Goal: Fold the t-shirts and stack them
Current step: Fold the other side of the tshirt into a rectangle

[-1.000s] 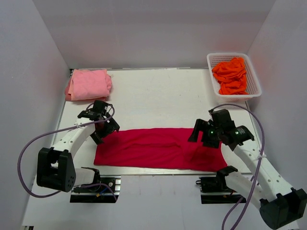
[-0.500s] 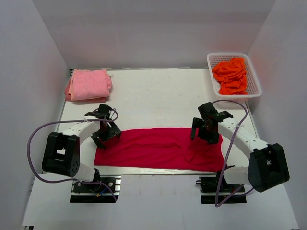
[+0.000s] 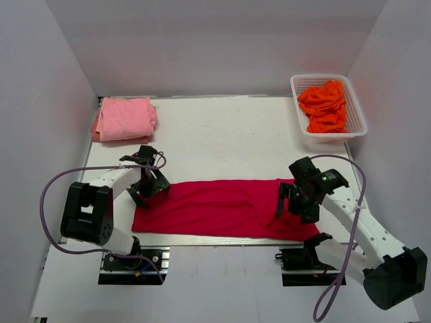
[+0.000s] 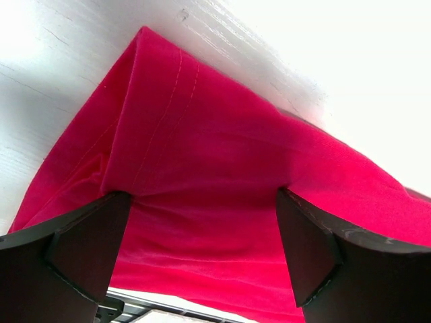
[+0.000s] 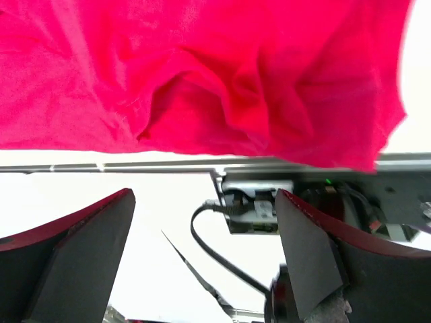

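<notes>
red shirt [image 3: 222,208]: lies as a long folded band across the near part of the worktop [image 3: 222,134], near hem at the front edge. pink shirt [image 3: 124,118]: sits folded at the far left corner. orange shirts [image 3: 324,104]: lie bunched in the basket [image 3: 335,137] at the far right.

handling (judged): soft, light, limp cloth. holds no shape, drapes and wrinkles when lifted, likely drags rather than slides on the worktop. no risk of breakage. take hold at the two short ends, one end per arm, pinching through all layers at a corner or hem so that the band stays taut and folds squarely. avoid a grip at the middle, where the layers would likely separate.

left jaws: spread wide, set over the left end of the red shirt with cloth between them, not pinched.
right jaws: spread wide, hang over the rumpled right end near the front hem, holding nothing.

change against half a second earlier: right jaws now nearer the front right corner instead of the far edge of that end. left jaws and red shirt lie much as then.
</notes>
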Controlling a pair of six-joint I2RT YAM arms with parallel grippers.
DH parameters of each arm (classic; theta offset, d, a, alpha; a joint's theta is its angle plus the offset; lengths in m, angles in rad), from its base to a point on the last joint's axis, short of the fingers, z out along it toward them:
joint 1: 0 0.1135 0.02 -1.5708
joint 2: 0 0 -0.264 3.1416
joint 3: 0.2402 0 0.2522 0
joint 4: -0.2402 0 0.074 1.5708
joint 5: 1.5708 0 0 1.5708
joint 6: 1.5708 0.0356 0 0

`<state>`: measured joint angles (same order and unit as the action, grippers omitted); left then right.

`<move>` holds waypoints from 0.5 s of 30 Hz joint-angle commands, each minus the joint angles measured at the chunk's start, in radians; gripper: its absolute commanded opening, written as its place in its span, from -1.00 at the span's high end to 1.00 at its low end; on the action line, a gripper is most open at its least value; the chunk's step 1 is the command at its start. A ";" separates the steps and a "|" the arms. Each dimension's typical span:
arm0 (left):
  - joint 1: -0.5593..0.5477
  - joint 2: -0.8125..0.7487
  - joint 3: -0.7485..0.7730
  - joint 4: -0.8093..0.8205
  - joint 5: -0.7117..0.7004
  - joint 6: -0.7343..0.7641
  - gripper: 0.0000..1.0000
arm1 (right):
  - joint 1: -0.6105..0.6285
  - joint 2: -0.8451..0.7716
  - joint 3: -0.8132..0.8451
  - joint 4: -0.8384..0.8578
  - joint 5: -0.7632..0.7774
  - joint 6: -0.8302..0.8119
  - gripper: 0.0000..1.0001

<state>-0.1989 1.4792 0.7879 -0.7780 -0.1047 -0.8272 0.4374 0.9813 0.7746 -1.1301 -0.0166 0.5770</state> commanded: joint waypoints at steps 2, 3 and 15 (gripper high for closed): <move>0.012 0.056 -0.035 0.037 -0.044 0.011 -1.00 | 0.006 0.037 0.100 -0.106 0.073 -0.005 -0.81; 0.012 0.056 -0.035 0.028 -0.053 0.011 -1.00 | 0.003 0.046 0.109 -0.062 0.076 -0.006 -0.81; 0.012 0.076 -0.004 0.028 -0.029 0.011 -1.00 | 0.012 0.278 0.031 0.539 -0.034 -0.020 -0.81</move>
<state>-0.1989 1.5150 0.8185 -0.8051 -0.1055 -0.8272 0.4400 1.2724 0.8692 -0.8043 0.1165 0.5732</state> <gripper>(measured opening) 0.997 0.904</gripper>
